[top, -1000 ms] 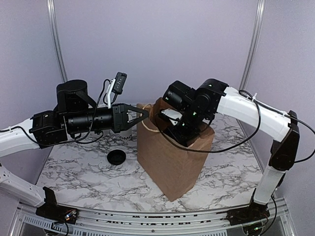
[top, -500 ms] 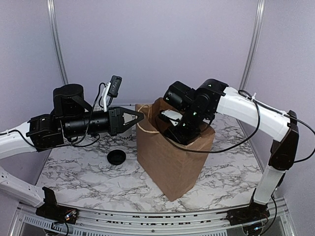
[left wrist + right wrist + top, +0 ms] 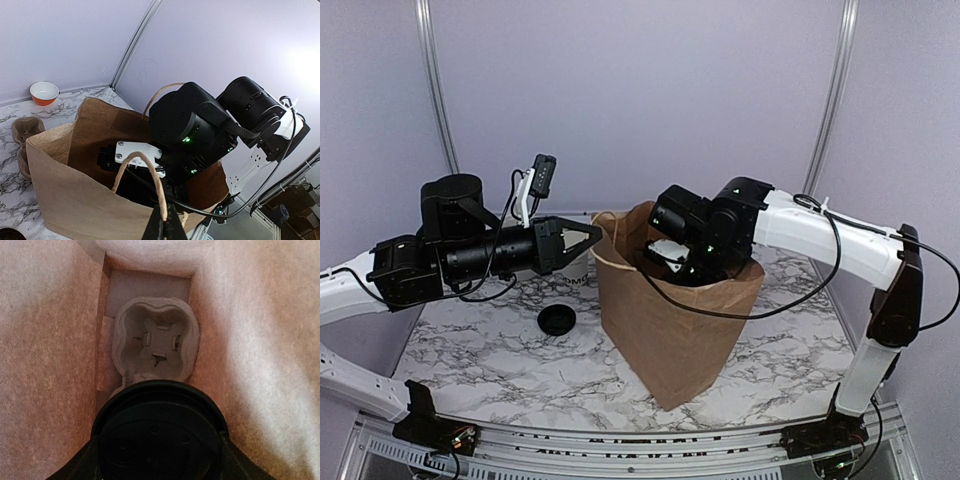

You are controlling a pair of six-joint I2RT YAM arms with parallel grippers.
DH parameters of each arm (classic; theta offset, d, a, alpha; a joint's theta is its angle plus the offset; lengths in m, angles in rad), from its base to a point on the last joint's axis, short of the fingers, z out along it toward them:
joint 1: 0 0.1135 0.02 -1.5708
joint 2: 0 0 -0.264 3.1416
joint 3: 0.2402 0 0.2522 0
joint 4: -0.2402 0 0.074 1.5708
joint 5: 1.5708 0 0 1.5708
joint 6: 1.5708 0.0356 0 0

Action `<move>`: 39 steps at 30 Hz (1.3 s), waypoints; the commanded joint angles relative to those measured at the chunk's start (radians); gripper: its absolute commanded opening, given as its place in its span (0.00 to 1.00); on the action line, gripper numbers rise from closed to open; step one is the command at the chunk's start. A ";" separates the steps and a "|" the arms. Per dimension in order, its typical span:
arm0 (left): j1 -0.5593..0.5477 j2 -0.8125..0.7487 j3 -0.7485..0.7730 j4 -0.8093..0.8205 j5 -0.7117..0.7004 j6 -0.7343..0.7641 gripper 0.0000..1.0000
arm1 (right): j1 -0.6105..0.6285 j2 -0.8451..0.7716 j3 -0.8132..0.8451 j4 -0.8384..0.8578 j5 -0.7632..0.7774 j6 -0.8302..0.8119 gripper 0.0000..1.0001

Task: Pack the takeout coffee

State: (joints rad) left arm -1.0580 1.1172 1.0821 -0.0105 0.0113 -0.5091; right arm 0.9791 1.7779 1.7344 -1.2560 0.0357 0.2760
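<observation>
A brown paper bag [image 3: 665,320] stands upright on the marble table. My left gripper [image 3: 598,233] is shut on the bag's near twine handle [image 3: 150,175], pinching it at the tips [image 3: 166,220] and holding the mouth wide. My right gripper [image 3: 675,262] reaches down inside the bag, shut on the takeout coffee; only its black lid [image 3: 159,437] shows, filling the space between the fingers [image 3: 82,465]. Below the lid, a pulp cup carrier [image 3: 156,342] lies on the bag's floor with an empty socket facing up. The cup's white side is hidden.
A loose black lid [image 3: 557,320] lies on the table left of the bag. A white cup [image 3: 577,277] shows partly under my left arm. An orange bowl [image 3: 44,92] and another pulp carrier [image 3: 25,131] sit near the back wall.
My left gripper has pulled the handle leftward, widening the bag's mouth. My right gripper has sunk lower into the bag with the cup.
</observation>
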 commanded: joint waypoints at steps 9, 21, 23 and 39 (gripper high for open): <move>0.002 -0.003 0.004 -0.017 -0.047 0.015 0.00 | 0.033 -0.024 -0.072 0.004 -0.008 0.035 0.51; 0.003 0.013 0.012 -0.055 -0.157 -0.001 0.00 | 0.063 -0.028 0.094 -0.068 0.024 0.062 0.51; 0.002 0.013 0.012 -0.056 -0.172 -0.005 0.00 | 0.069 -0.035 0.077 -0.070 0.022 0.071 0.52; 0.002 0.020 0.012 -0.057 -0.195 -0.025 0.00 | 0.073 -0.096 -0.145 0.071 -0.031 0.102 0.53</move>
State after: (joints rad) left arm -1.0580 1.1347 1.0821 -0.0521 -0.1627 -0.5293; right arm 1.0454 1.6917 1.5898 -1.1984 0.0212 0.3656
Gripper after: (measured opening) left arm 0.021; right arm 0.683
